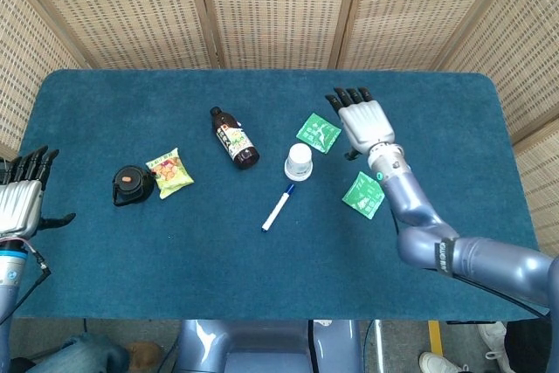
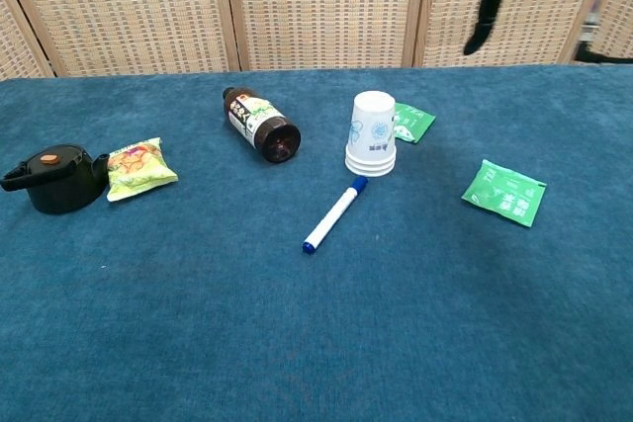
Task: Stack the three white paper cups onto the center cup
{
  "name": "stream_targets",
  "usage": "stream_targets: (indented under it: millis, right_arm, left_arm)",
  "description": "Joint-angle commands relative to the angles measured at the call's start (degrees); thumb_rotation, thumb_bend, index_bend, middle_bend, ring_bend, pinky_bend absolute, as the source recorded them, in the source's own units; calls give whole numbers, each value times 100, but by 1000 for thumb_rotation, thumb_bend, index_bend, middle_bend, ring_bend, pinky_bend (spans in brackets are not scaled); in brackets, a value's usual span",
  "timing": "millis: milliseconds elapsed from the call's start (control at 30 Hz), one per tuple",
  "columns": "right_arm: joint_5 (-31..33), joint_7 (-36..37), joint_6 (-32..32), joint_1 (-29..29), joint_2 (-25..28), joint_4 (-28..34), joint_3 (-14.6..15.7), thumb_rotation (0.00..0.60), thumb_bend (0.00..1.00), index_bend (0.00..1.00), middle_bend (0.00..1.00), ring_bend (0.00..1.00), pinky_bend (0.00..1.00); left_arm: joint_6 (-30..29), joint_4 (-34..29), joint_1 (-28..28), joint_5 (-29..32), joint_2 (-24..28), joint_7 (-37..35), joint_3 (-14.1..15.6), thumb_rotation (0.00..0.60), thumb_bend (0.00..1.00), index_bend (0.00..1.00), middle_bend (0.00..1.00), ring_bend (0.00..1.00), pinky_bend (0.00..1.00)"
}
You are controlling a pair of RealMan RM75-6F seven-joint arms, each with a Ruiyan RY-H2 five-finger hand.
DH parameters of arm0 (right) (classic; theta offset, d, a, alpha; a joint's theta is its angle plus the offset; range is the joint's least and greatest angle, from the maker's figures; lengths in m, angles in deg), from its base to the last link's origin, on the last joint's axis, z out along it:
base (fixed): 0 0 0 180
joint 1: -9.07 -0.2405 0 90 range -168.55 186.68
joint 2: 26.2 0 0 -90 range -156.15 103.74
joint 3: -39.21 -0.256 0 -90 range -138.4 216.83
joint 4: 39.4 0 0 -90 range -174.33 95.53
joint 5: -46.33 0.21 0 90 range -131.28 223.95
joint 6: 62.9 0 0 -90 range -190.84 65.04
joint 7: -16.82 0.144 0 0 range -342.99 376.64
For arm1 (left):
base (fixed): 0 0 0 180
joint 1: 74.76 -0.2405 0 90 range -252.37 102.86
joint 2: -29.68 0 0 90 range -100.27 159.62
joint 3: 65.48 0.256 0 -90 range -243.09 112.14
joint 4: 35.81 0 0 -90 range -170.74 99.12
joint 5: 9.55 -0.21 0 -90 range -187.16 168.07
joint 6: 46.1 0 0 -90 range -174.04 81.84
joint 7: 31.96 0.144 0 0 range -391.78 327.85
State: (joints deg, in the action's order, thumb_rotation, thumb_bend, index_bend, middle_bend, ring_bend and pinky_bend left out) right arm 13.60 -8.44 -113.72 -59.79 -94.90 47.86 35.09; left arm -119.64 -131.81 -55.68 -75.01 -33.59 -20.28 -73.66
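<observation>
1. Cups (image 2: 371,143) stood nested upside down in one short white stack near the middle of the worktop (image 1: 175,251), with stepped rims showing at the base; I could not count with certainty how many were in it.
2. By my judgement the stacking looked done or nearly so, since no loose white cup showed anywhere else in either view.
3. Paper cups of this sort should be very light, thin-walled and easily crushed, so a soft hold around the upper side wall, not the rims, would suit; the stack could tip at a nudge.
4. Just near of the stack lay a white marker with a blue cap (image 2: 334,215), its cap end almost at the base rim.
5. A green packet (image 1: 318,132) lay just right of and behind the stack, and a second green packet (image 2: 504,192) lay further right.
6. To the left a brown bottle (image 1: 234,137) lay on its side; further left sat a snack bag (image 1: 169,172) and a black kettle-like pot (image 1: 131,184).
7. The right hand (image 1: 364,120) hovered right of the stack, fingers spread, holding nothing.
8. The left hand (image 1: 21,198) hung at the far left edge, fingers apart and empty.
</observation>
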Motion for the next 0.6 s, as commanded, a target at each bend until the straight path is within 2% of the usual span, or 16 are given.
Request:
stream_targets:
  millis: [33,67,267,400,600]
  right_arm:
    - [-3125,1497,-2234,1963,215,40,945,600,0,0,0,0,0]
    - [-3464,1702,-2460,2203,191,-127,1067,600,0,0,0,0,0]
    - [-4336,2184,-3188,3136,178,-568,1432,600,0,0,0,0,0]
    - [-4497,1995,-3533,3712,166,-577,1520,600,0,0,0,0,0]
    - [-4648,1862,-3744,4225,213,-348,1489,600,0,0,0,0,0]
  left_arm:
    - [-224,218,-144,-314,-184,-155,142,600,0,0,0,0,0]
    - [-274,238,-185,-376,-207,-166,176,600,0,0,0,0,0]
    - [-504,221,-437,-722,-261,-202,429,600,0,0,0,0,0]
    - [-699,192,-584,-930,-274,-206,515,600,0,0,0,0,0]
    - [-901,165,-689,-1166,-325,-24,565,600,0,0,0,0,0]
